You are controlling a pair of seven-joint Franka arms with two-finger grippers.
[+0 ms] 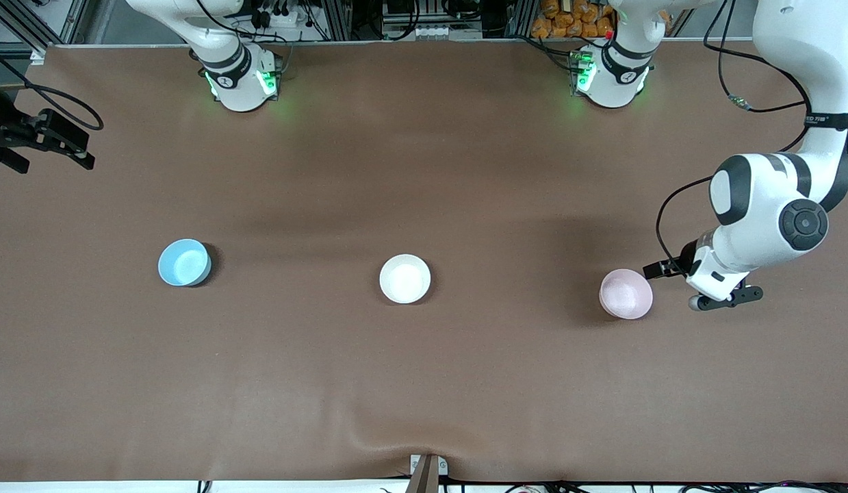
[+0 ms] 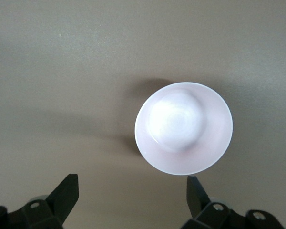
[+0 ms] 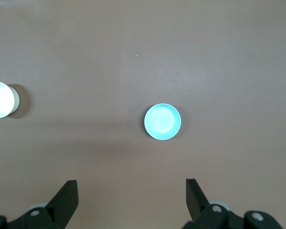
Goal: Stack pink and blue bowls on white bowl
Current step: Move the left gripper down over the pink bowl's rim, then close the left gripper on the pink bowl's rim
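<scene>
white bowl (image 1: 404, 278): mid-worktop (image 1: 424, 383), empty
pink bowl (image 1: 625, 294): toward the left arm's end
blue bowl (image 1: 184, 262): toward the right arm's end
left tool (image 1: 704, 284): wide, beside pink bowl
right tool (image 1: 40, 140): wide, empty

1. Left arm (image 1: 800, 103) — a dark band near its upper link carries small white lettering; only a fragment like "ED" followed by unclear characters can be made out, not a full word.
2. The two arm bases each show a small round dark mark — too small to read.
3. The bowls and the table bear no readable text.
</scene>
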